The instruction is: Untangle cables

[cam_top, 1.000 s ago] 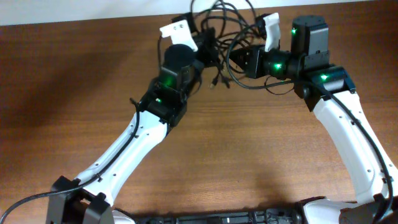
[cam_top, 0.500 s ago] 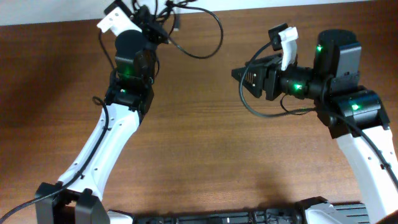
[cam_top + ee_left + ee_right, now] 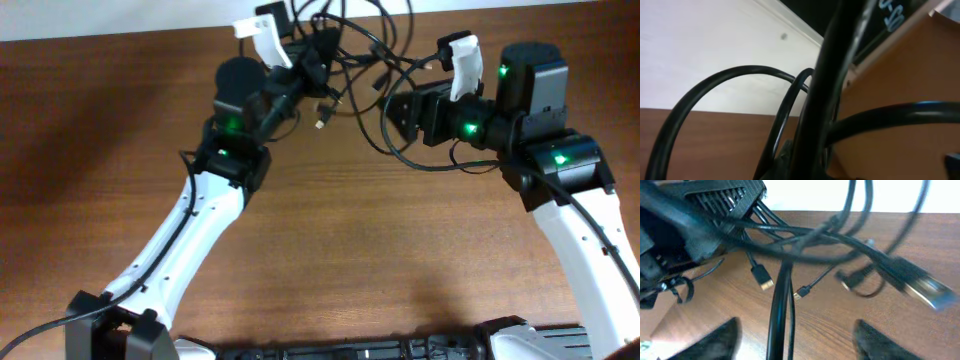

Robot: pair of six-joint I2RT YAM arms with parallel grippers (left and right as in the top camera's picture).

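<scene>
At far edge, left end effector point(image 3: 312, 52) pinches cables point(image 3: 781, 305); right end effector point(image 3: 797, 339) spread astride one.

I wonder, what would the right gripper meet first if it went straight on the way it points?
Probably the cables strung just ahead of the right gripper; one strand hangs between its fingers. The left gripper lies beyond, though depth is unclear.

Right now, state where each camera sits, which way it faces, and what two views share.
Overhead: above the table, looking down at a slant; both arms, left gripper and right gripper at the cables.
Left wrist: on the left arm, facing the far wall; a cable fills it, own fingers unclear.
Right wrist: facing the left gripper; own fingers at bottom.
Shared: overhead and right wrist both show the left gripper and plugs.
</scene>
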